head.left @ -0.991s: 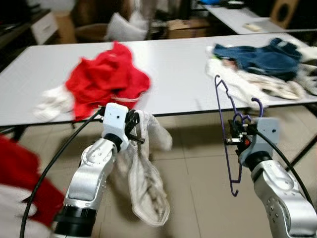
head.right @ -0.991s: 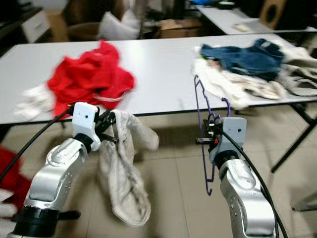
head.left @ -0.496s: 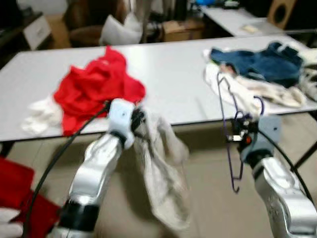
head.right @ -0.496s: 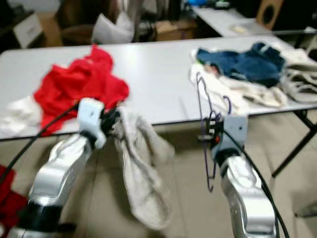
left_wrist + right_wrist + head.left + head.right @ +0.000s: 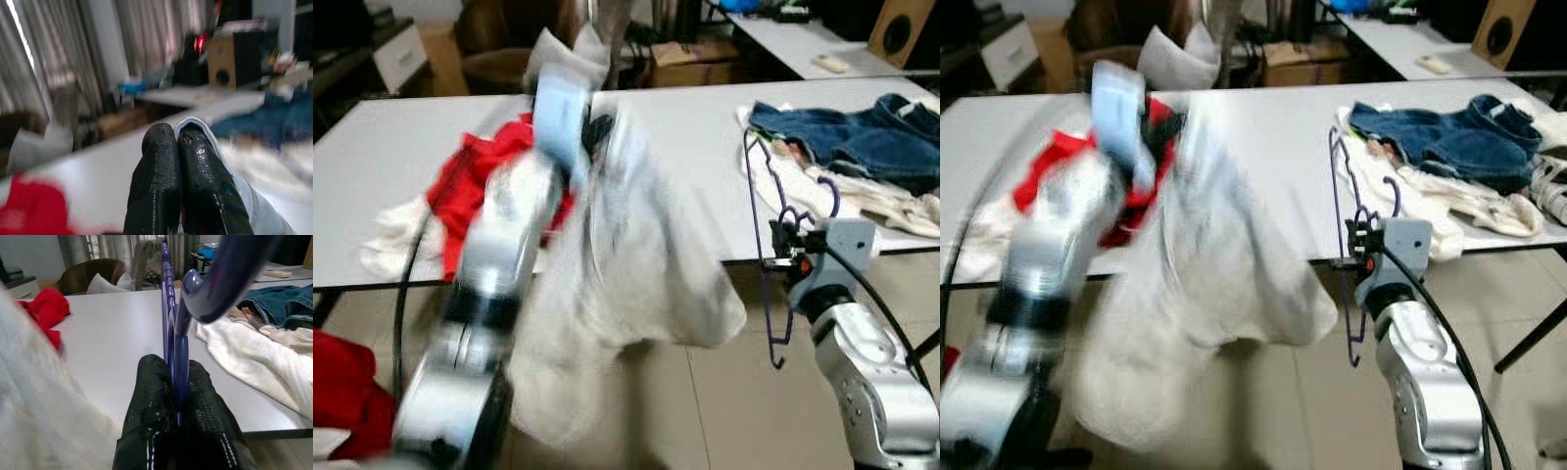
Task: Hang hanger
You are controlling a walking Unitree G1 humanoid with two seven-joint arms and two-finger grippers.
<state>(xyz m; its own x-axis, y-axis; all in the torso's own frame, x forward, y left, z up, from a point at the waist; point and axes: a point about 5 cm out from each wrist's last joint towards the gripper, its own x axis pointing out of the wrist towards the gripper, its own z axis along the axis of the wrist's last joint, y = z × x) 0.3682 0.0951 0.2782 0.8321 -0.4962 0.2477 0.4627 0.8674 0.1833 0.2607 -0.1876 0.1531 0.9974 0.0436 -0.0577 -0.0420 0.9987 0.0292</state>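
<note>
I'm gripping the purple hanger (image 5: pixel 766 257) upright in my right claw (image 5: pixel 175 396), pinched between its fingers. My left claw (image 5: pixel 182 147) is clamping a whitish garment (image 5: pixel 617 294), dangling below it, in front of the table's near edge.

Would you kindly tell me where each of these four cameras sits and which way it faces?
Left eye view: on the head, looking down at the white table; both silver arms show, left gripper lifting a cream garment.
Right eye view: the same scene, slightly offset.
Left wrist view: along the left fingers, pinching that garment.
Right wrist view: along the right gripper, clamping the purple wire hanger.
Shared: table, blue jeans, red cloth.
</note>
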